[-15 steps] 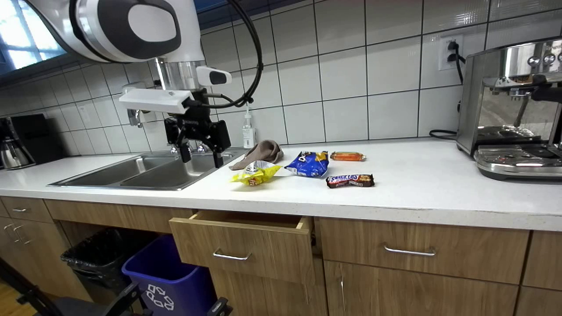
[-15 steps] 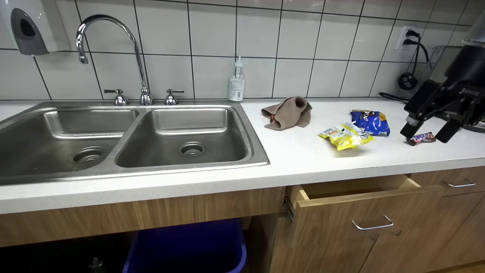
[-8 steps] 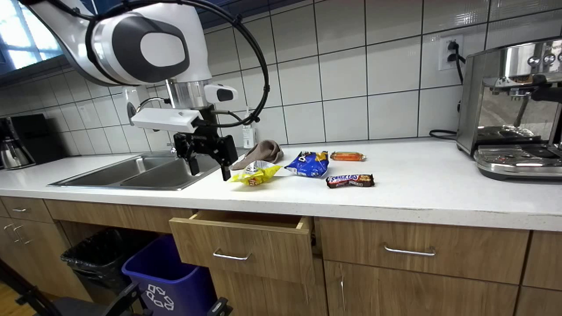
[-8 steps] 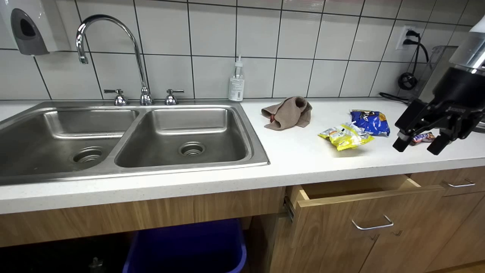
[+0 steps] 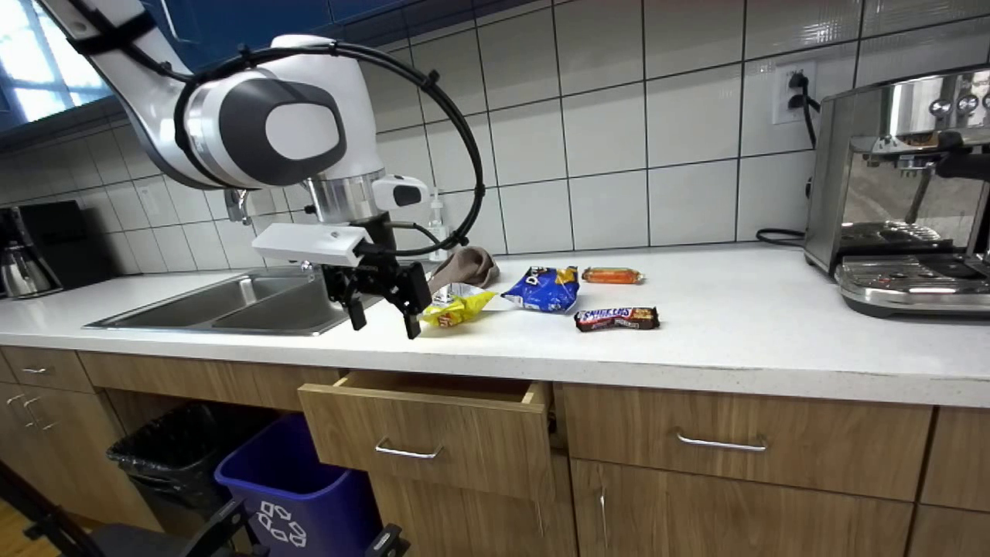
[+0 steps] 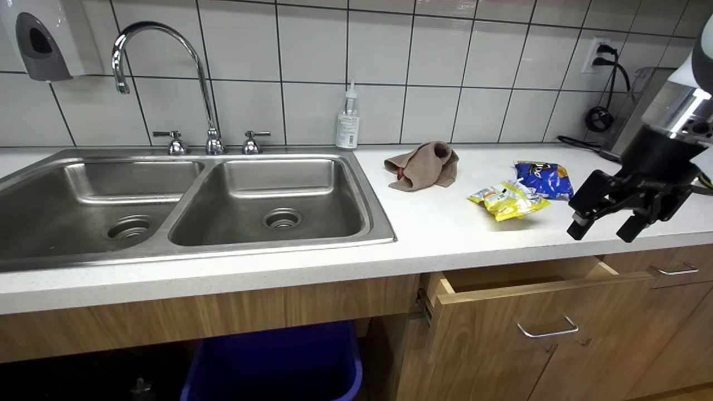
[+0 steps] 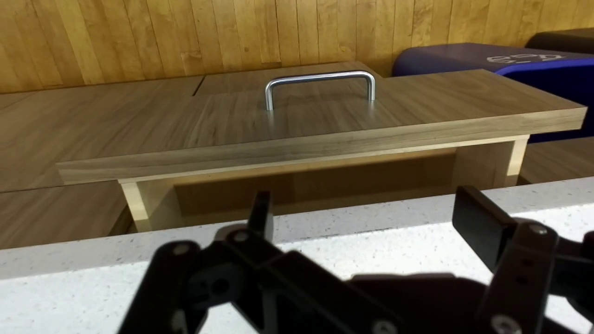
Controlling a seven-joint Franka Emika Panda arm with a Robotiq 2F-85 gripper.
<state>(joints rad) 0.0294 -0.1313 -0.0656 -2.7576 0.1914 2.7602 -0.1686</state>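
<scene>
While nothing is held, the gripper [image 5: 386,325] is seen, its 2 fingers [image 5: 414,325] parted, left of centre in an exterior view, above the pulled-out drawer [image 5: 472,433] at lower centre. In an exterior view, the yellow bag [image 6: 509,200] is found at right, apart from the fingers. In the wrist view, the drawer is spread across the upper half, beyond the counter edge [image 7: 334,224]; any lowering is best done slowly, fingertips kept clear of that edge and squared to the slanting rim [image 7: 320,144].
</scene>
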